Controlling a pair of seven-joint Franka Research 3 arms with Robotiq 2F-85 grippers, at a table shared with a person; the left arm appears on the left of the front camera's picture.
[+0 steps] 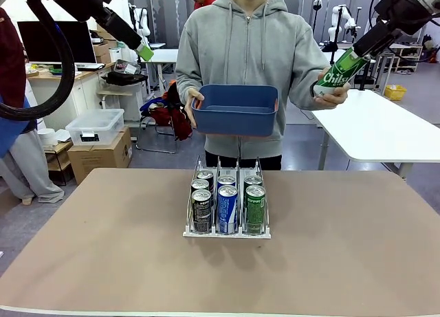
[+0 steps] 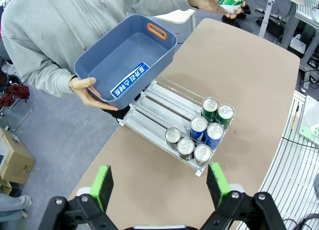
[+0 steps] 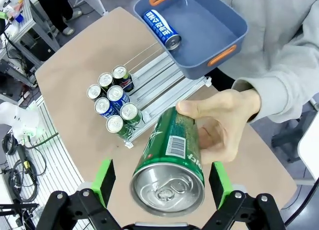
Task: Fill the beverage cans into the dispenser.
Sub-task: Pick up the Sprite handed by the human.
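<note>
1. The right gripper [image 3: 162,182] holds its green pads [image 3: 103,182] wide apart at the bottom of the right wrist view. Between them is the silver top of a slim green metal can with white lettering [image 3: 172,155]. We see a narrow gap on each side of it, so the pads do not press the can.
2. A person's hand [image 3: 227,122] grips this green can around its body, at the centre right of the same view. In the front view the can is at the upper right, tilted, with the hand under it and the gripper above it.
3. The left gripper [image 2: 159,185] also has its green pads wide apart, at the bottom of the left wrist view, and we see nothing between them.
4. The small clear-plastic rack with three narrow lanes and a white base [image 1: 227,233] stands at the centre of the brown table [image 1: 103,248] in the front view.
5. Seven cans stand upright at the lower end of this rack. There are three black cans [image 1: 201,210] in the left lane, two blue-and-white cans [image 1: 227,208] in the middle lane and two green cans [image 1: 255,207] in the right lane.
6. Above the rack, the person's other hand [image 1: 194,100] holds a dark blue rectangular plastic tub [image 1: 237,111] with orange handles.
7. One blue-and-white can [image 2: 129,80] lies on its side on the floor of this tub, at the centre left of the left wrist view.
</note>
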